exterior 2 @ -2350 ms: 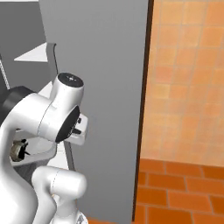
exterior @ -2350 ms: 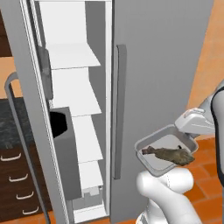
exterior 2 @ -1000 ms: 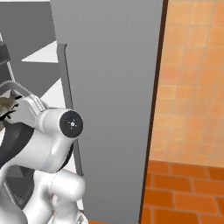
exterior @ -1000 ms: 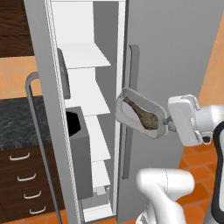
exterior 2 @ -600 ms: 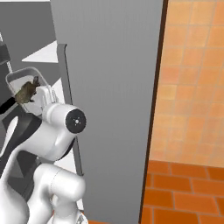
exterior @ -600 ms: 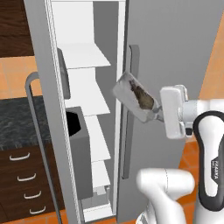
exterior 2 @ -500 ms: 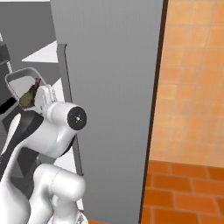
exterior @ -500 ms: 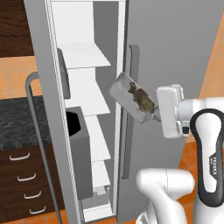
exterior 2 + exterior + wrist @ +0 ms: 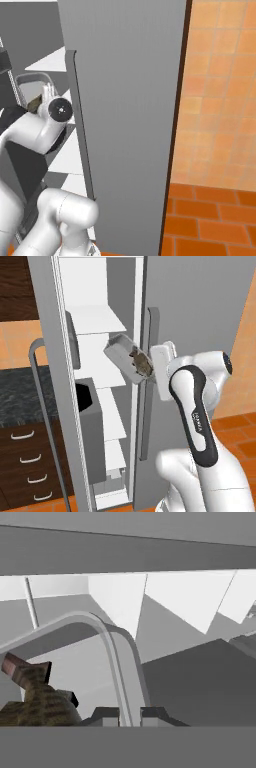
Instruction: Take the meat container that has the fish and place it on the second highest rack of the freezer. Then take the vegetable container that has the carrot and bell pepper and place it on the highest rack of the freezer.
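The meat container [image 9: 121, 354], a pale grey tray, hangs steeply tilted in front of the open freezer [image 9: 95, 318], level with the gap under its top white shelf. The mottled brown fish [image 9: 141, 362] lies against the tray's lower end. My gripper [image 9: 150, 372] is shut on the tray's right rim. In the hand view the two fingertips [image 9: 105, 714] pinch the container's rim [image 9: 112, 657], with the fish [image 9: 35, 698] at the lower left and white shelves behind. The fish [image 9: 34, 103] also peeks out beside the wrist in the right base view. The vegetable container is out of view.
The freezer's open door with its bar handle [image 9: 37, 406] stands at the left, and a dark bin [image 9: 90, 426] sits low in the opening. A closed grey door [image 9: 200, 311] with a long handle [image 9: 147, 386] is just right. Drawers [image 9: 25, 466] are lower left.
Over the last second the arm has carried the container up and to the left, towards the freezer opening, and tipped it more steeply. The grip has stayed shut.
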